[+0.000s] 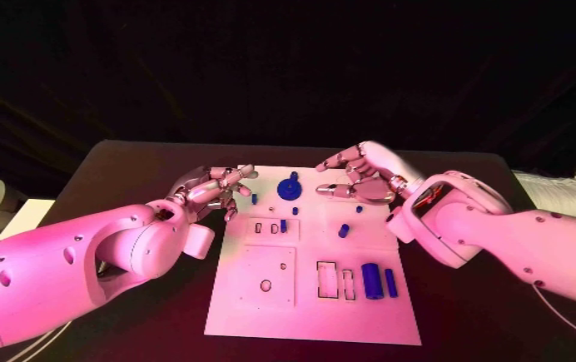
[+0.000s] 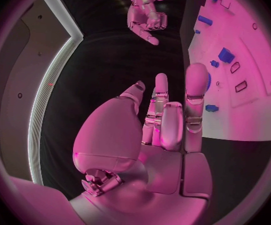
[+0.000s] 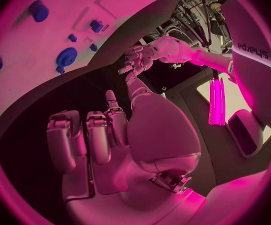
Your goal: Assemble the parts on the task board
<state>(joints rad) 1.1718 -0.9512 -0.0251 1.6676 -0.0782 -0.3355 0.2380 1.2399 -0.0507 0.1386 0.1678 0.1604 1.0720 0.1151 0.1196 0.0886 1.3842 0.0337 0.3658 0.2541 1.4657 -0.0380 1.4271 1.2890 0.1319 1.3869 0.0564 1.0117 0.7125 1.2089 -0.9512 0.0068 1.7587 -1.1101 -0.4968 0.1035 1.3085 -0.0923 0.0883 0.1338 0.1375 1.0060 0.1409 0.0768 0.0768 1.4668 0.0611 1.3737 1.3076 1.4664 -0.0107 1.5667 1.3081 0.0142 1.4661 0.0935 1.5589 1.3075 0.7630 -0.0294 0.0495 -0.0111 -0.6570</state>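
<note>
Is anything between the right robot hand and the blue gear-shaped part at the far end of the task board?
Nothing visible. The right robot hand hovers over the board's far right edge, holding nothing, and only bare task board lies between it and the blue gear-shaped part.

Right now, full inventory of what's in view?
task board: one, white, middle of the table, between the hands.
round part: one, blue, far end of the board.
parts lying flat: two, blue, side by side at the board's near right.
small parts: several, blue, scattered over the board's far half.
table: one, black, under the board.
left hand: empty, fingers apart, at the board's far-left edge.
right hand: empty, fingers curled, at the board's far-right corner.
</note>
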